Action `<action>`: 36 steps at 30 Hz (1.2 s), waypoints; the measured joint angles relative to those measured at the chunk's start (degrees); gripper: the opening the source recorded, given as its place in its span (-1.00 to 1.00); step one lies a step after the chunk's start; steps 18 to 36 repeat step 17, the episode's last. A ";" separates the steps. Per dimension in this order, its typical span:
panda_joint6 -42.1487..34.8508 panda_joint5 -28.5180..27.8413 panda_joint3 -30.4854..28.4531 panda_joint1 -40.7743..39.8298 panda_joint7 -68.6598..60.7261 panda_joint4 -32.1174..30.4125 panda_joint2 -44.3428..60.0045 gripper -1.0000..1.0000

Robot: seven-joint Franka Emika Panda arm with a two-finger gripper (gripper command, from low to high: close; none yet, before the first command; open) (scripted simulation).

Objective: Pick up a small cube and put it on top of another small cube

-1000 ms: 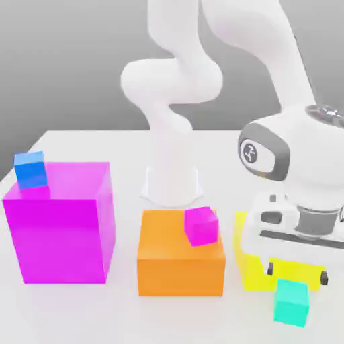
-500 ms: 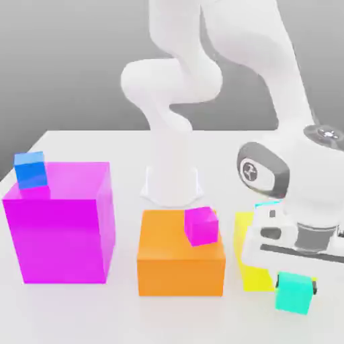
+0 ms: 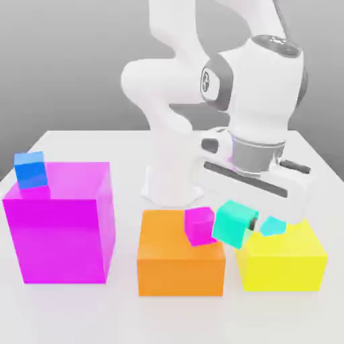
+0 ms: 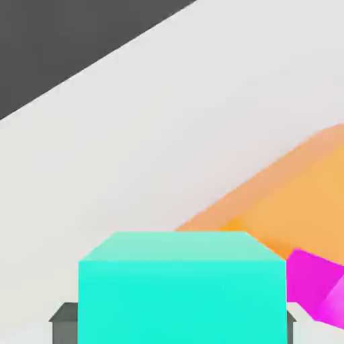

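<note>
- Where the teal-green cube point(image 3: 233, 224) sat on the counter point(image 3: 154, 319) a second ago, with the gripper point(image 4: 179, 322) spread above it, it is now up in the air, closed in between the two fingers.
- Since then the arm point(image 3: 265, 87) has also swung toward the exterior view's left, so the cube hangs beside the small magenta cube point(image 3: 199, 226), rotated and somewhat tilted; whether the two touch, I cannot tell.
- For the task, this means the pick-up looks done and the carrying has begun, while the placing is still to come.
- Which cube is meant to be underneath is not settled; the small magenta one seems likeliest, being nearest. The held cube would need to be raised clear, levelled and centred over it, since a low sideways approach could knock it off its block.
- Small cubes, four: the teal-green one in the grip, the magenta one on the orange block point(image 3: 180, 277), the blue cube point(image 3: 30, 170) on the big magenta block point(image 3: 57, 235), and the cyan cube point(image 3: 273, 226) at the yellow block point(image 3: 279, 270).
- Big blocks, three: magenta, orange, yellow.
- One arm, one gripper.
</note>
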 joint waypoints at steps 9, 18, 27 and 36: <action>-7.28 8.11 -5.23 0.38 0.62 -8.16 -16.89 -1.00; 4.65 9.11 -4.42 0.18 0.84 -12.43 -9.36 1.00; 4.65 9.11 -4.42 0.18 0.84 -12.43 -9.36 1.00; 4.65 9.11 -4.42 0.18 0.84 -12.43 -9.36 1.00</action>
